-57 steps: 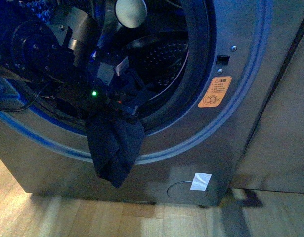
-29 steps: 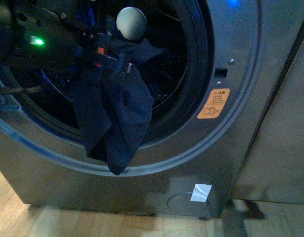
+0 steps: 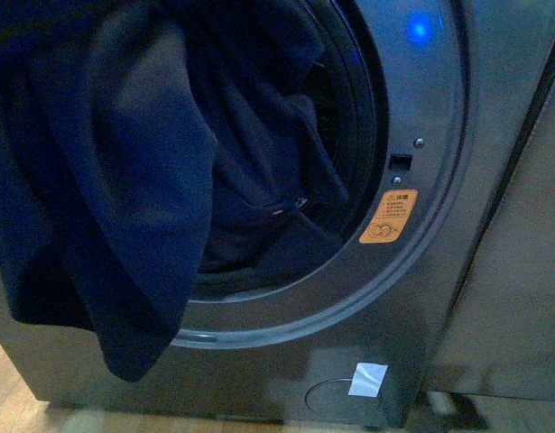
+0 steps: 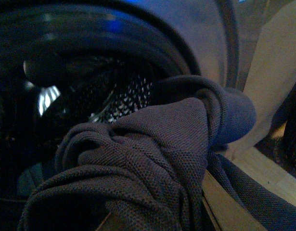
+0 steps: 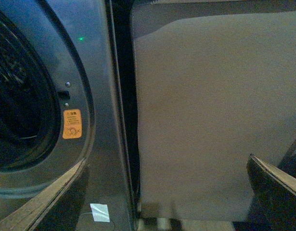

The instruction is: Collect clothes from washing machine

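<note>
Dark navy clothes (image 3: 124, 180), grey metallic washing machine (image 3: 439, 298), orange sticker (image 3: 388, 216), white label (image 3: 367, 380).

One dark garment (image 3: 124, 180), one washing machine (image 3: 421, 280), one orange sticker (image 3: 388, 216) and one white label (image 3: 367, 380).

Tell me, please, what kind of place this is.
Probably a home laundry corner. A grey front-loading washing machine stands with its drum open, dark clothes hang in front of the opening, and there is a wooden floor below. A plain panel stands beside the machine.
</note>
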Robot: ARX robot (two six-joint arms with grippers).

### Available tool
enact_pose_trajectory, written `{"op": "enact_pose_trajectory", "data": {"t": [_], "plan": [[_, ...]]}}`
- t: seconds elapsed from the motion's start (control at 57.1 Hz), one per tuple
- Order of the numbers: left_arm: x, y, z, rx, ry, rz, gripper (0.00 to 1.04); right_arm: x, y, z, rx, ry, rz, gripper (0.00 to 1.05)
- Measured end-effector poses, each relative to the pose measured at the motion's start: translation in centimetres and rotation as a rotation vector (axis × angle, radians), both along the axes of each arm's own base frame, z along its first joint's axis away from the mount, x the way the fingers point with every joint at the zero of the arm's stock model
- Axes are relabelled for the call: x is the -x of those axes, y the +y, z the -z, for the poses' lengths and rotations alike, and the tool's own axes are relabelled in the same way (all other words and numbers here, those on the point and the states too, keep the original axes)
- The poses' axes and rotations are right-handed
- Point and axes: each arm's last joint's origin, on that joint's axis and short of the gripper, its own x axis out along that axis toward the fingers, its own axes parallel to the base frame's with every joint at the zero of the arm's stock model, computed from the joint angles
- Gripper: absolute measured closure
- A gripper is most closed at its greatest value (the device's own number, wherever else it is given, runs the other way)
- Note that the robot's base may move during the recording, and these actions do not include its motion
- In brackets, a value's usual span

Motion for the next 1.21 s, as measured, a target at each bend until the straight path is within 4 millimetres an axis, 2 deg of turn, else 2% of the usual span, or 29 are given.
{"op": "enact_pose_trajectory", "data": {"t": [0.123, 0.333, 0.473, 0.596, 0.841, 1.033, 1.209], "plan": [[2.0, 0.0, -2.8, 0.018, -0.072, 0.025, 0.91, 0.0, 0.0, 0.0, 0.000, 0.000, 0.000, 0.07], [3.5, -1.4, -8.1, 0.029, -0.168, 0.079, 0.91, 0.0, 0.0, 0.0, 0.000, 0.000, 0.000, 0.07], [3.5, -2.7, -11.2, 0.029, -0.216, 0.095, 0.91, 0.0, 0.0, 0.0, 0.000, 0.000, 0.000, 0.07], [2.9, -4.5, -14.4, 0.043, -0.245, 0.120, 0.91, 0.0, 0.0, 0.0, 0.000, 0.000, 0.000, 0.07], [1.9, -7.5, -19.5, 0.087, -0.263, 0.184, 0.91, 0.0, 0.0, 0.0, 0.000, 0.000, 0.000, 0.07], [1.9, -9.8, -23.9, 0.137, -0.274, 0.236, 0.91, 0.0, 0.0, 0.0, 0.000, 0.000, 0.000, 0.07], [2.4, -10.4, -25.1, 0.144, -0.274, 0.251, 0.91, 0.0, 0.0, 0.0, 0.000, 0.000, 0.000, 0.07]]}}
